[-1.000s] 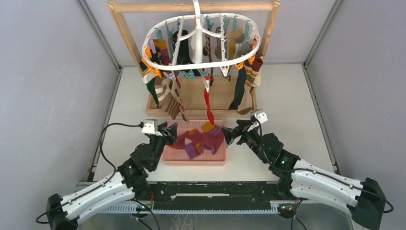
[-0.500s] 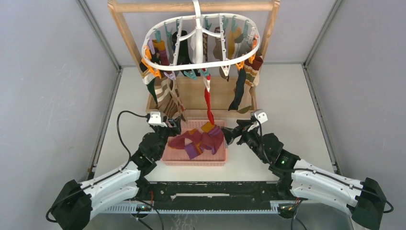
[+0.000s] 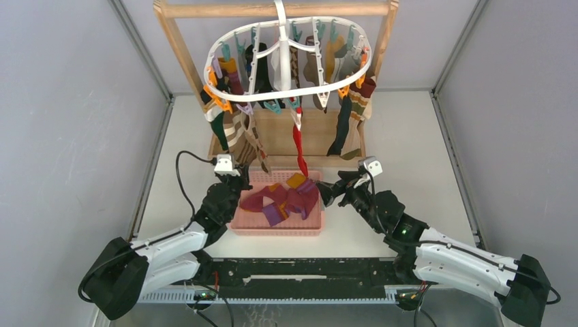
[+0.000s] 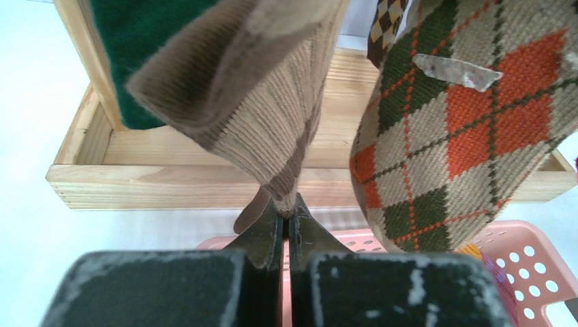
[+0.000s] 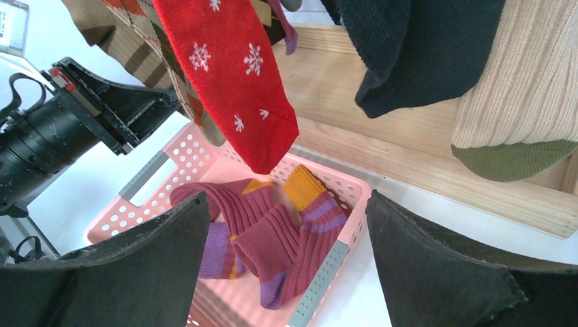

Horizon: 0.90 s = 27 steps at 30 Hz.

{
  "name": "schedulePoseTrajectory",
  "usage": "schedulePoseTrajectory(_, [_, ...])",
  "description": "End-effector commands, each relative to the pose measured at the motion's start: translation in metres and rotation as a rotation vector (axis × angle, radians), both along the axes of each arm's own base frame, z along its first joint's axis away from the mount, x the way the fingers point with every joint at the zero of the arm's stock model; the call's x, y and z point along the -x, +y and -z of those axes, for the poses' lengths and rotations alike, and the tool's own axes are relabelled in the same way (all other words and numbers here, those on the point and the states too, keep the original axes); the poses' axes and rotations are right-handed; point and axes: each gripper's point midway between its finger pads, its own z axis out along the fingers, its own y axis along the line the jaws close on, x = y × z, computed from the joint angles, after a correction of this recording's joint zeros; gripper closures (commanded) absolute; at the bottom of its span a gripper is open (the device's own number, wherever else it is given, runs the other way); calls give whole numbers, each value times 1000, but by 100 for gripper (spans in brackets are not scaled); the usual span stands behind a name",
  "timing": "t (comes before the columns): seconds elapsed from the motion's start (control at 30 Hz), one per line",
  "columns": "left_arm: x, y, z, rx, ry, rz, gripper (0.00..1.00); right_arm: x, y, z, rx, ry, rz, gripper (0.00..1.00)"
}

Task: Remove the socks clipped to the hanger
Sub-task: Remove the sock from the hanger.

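While my left hand (image 4: 286,219) is pinched together on the toe tip of a tan ribbed sock (image 4: 259,116), that sock hangs down from the left side of the hanger (image 3: 286,93). I have it just by the far left corner of the pink basket (image 3: 276,230). Just to its right dangles an argyle sock (image 4: 470,129) in orange, green and beige, clear of my fingers.

My right hand (image 5: 286,204) is spread wide with nothing gripped. It is held low at the basket's far right corner and faces a red snowflake sock (image 5: 232,82), whose toe hangs just above the basket.

As for the hanger, it is a white oval ring hooked over the top bar of a wooden frame (image 3: 272,9) at the back of the worktop (image 3: 422,136). Round its rim the socks (image 3: 339,129) hang from orange and teal clips: black, striped, and cream with a green toe. In the basket lie a few maroon socks (image 5: 272,238) with purple and mustard ends, loosely heaped.
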Motion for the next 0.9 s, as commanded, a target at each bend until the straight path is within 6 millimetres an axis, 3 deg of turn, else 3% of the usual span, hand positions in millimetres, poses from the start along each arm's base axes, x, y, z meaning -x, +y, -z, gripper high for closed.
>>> schedulePoseTrajectory(0.0, [-5,-8,-24,43,-68,30,100,-1,-4,-15,-38,-36,10,9])
schedulePoseTrajectory(0.87, [42,-28,-56,48,-150,192,100,11,-7,-30,-78,-65,-37,9])
